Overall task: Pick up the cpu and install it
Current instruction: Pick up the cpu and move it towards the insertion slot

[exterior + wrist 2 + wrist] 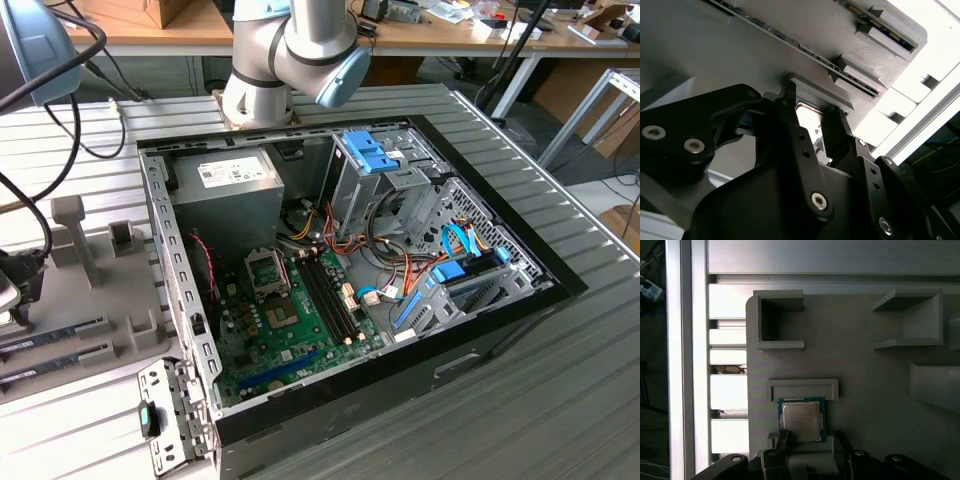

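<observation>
The cpu [801, 420] is a small square chip with a silvery lid and a thin green rim. It lies flat in a recess of the grey holder tray [865, 370]. My gripper [810, 441] is open just above it, with one black finger [783, 439] on each side of the chip. In the second wrist view the bright lid of the cpu [807, 116] shows between the two fingertips [788, 95], and the gripper [812, 107] holds nothing. The open computer case [480, 330] holds the green motherboard [300, 345] with its socket [267, 272].
The grey tray [100, 290] sits at the exterior view's left, beside the case. It has raised brackets [780, 320] and memory sticks [790, 42] in slots. An aluminium rail [687, 360] runs along the tray's edge. Cables and drive cages [400, 190] crowd the case.
</observation>
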`<move>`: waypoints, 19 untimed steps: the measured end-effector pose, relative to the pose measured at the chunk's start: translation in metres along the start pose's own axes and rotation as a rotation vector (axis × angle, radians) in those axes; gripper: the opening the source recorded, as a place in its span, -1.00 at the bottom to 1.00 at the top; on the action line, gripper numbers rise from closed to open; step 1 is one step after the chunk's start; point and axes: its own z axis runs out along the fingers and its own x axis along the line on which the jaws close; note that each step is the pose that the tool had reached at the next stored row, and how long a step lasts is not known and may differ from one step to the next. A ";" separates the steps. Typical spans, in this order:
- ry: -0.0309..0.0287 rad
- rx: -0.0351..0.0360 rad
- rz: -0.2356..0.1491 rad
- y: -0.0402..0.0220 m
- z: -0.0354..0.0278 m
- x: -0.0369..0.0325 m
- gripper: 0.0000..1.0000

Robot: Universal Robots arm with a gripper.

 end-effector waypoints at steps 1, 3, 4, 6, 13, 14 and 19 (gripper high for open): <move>0.0000 0.0000 0.000 0.0000 0.0002 0.0000 -0.04; 0.0001 0.0000 0.000 0.0000 0.0005 0.0000 -0.04; 0.0001 0.0000 0.000 0.0000 0.0007 0.0000 -0.04; 0.0001 0.0000 0.000 0.0000 0.0010 0.0000 -0.04; 0.0001 0.0001 0.000 0.0001 0.0024 0.0001 -0.04; 0.0002 0.0001 0.000 0.0001 0.0026 0.0001 -0.04; 0.0000 0.0000 0.000 0.0002 0.0038 0.0001 -0.04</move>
